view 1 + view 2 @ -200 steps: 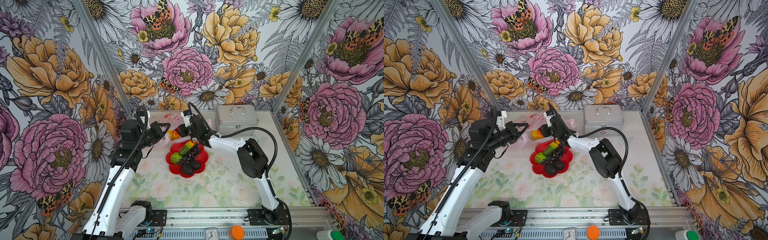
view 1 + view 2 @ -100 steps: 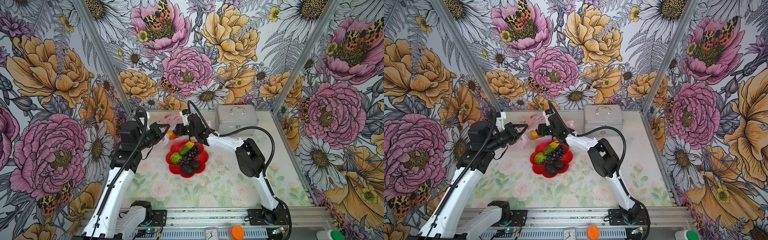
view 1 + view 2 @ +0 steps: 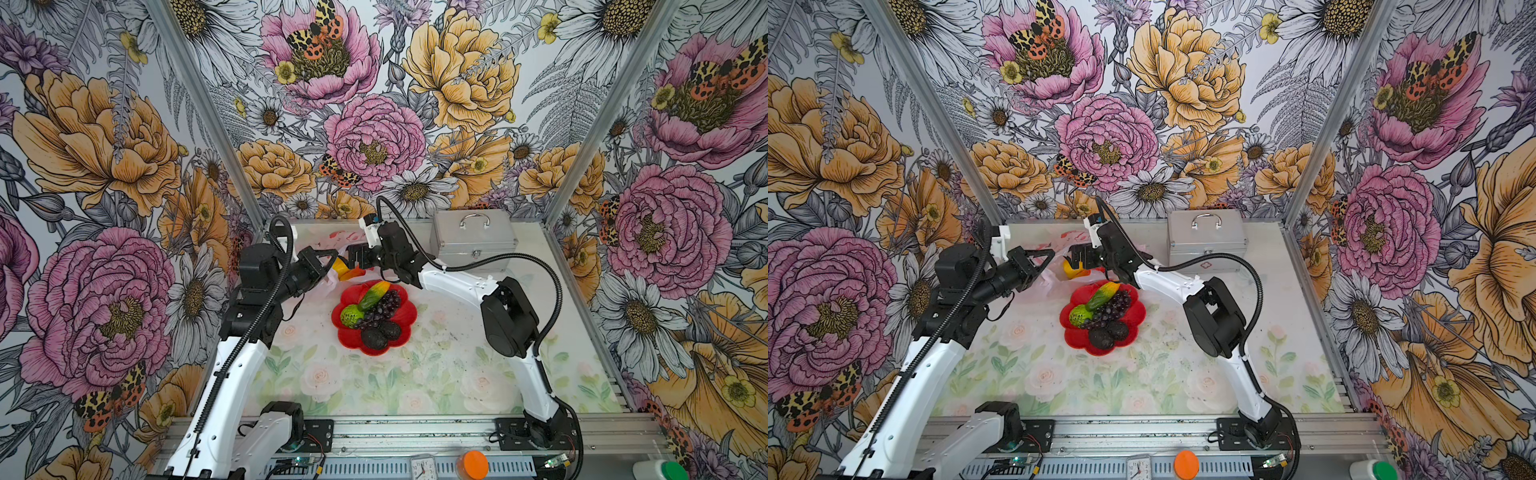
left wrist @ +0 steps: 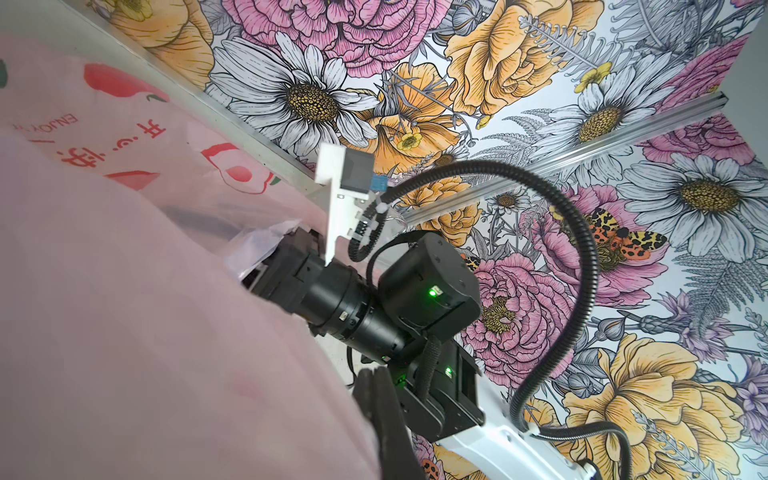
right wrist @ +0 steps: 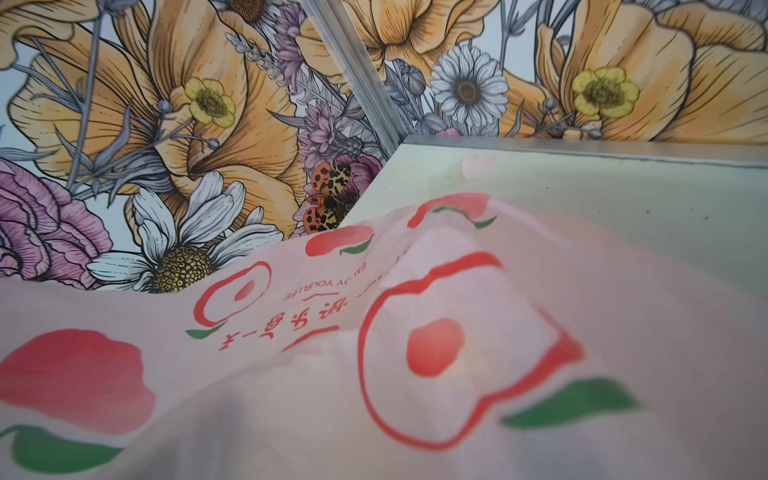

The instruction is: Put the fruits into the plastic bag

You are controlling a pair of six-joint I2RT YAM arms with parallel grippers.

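Beside the plastic bag (image 3: pixel 321 240), right hand (image 3: pixel 351 258) faces left hand (image 3: pixel 332 254) (clamped).

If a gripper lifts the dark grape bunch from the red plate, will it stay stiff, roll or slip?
The grape bunch is lumpy and elongated, so it probably will not roll. Its small round berries may let a grip slip; stiffness cannot be judged. It lies against the green-orange fruit and the blackish avocado-like fruits, so lifting it may nudge them.
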